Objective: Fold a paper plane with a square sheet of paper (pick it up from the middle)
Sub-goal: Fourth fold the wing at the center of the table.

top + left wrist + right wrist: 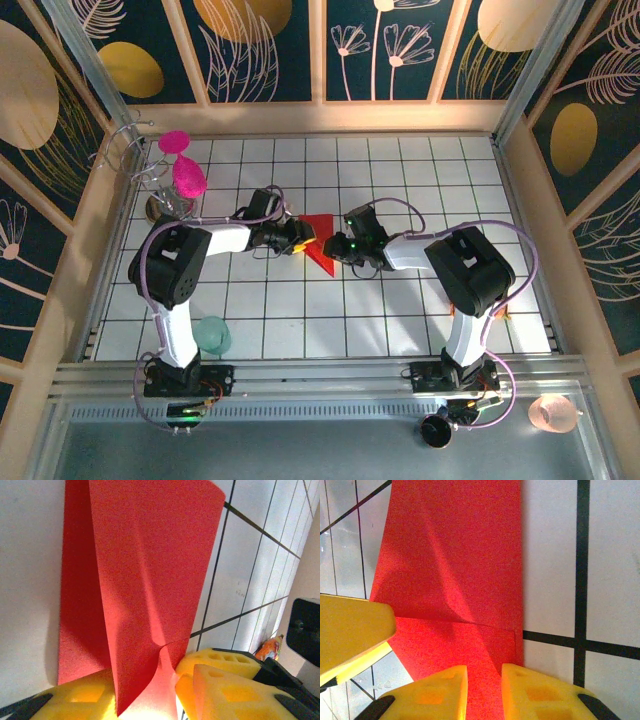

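The red sheet of paper [318, 236] lies partly folded mid-table, tapering to a point toward the near side. It sits between both grippers. My left gripper [301, 239] comes at it from the left. In the left wrist view the paper [150, 570] stands up in a creased flap that runs down between the yellow fingers [75, 700] of the left gripper [145, 702], which is closing on it. My right gripper [341, 246] meets the paper from the right. The right wrist view has the folded paper [455, 555] running into the narrow gap of the right gripper [485, 695], which is part open.
Two magenta goblets [182, 165] stand by a wire rack [125, 150] at the back left. A teal cup [212, 335] sits near the left arm's base. A peach cup [553, 412] lies off the table at front right. The left gripper's finger [350, 630] crowds the paper's left edge.
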Robot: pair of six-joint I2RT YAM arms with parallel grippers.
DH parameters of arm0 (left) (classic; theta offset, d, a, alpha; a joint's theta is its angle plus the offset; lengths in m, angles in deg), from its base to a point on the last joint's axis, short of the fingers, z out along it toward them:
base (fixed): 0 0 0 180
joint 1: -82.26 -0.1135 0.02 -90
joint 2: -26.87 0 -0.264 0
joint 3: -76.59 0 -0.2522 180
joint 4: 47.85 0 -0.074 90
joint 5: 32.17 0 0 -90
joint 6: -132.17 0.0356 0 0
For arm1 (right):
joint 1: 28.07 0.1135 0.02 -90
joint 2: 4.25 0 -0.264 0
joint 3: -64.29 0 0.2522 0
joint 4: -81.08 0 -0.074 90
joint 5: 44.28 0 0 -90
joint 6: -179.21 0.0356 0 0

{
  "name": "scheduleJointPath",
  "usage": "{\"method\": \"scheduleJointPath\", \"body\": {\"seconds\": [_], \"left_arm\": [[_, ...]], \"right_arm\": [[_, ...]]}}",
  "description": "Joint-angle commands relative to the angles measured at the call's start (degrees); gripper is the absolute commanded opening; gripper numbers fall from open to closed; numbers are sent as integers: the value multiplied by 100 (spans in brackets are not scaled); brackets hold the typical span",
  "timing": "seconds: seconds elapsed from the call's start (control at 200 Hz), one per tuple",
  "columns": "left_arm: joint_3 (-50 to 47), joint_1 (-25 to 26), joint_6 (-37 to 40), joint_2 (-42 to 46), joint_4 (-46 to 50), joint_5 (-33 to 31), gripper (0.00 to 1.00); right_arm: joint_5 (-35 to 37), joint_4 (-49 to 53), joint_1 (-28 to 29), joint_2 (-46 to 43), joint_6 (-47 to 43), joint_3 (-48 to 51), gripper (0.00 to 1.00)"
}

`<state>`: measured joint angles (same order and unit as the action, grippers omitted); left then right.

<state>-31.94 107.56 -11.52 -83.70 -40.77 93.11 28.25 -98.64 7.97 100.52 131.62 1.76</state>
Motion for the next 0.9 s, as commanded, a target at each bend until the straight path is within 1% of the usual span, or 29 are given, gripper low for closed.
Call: {"method": "scheduleJointPath", "body": {"seconds": [0.0, 0.466, 0.571, 0.621, 0.691, 0.781, 0.836, 0.896], "left_arm": [[126, -91, 158, -108, -82, 257, 32], [197, -223, 463, -97, 154, 312, 20], [208, -254, 516, -79, 211, 296, 13], [205, -262, 544, -62, 240, 281, 7], [171, -262, 577, 27, 230, 222, 4], [135, -260, 528, 166, 237, 75, 3], [111, -254, 391, 211, 205, 33, 3], [55, -254, 183, 290, 105, -69, 3]], "right_arm": [[104, 118, -52, 100, 14, 198, 25], [56, 100, -116, -41, -136, 160, 27], [77, 98, -123, -108, -244, 140, 28], [102, 139, -135, -160, -407, 101, 28], [272, 228, -131, -346, -779, 53, 31], [549, 265, -113, -695, -1305, 69, 38], [878, 319, -63, -882, -1572, 74, 42], [1312, 422, 65, -1022, -1822, 37, 43]]}}
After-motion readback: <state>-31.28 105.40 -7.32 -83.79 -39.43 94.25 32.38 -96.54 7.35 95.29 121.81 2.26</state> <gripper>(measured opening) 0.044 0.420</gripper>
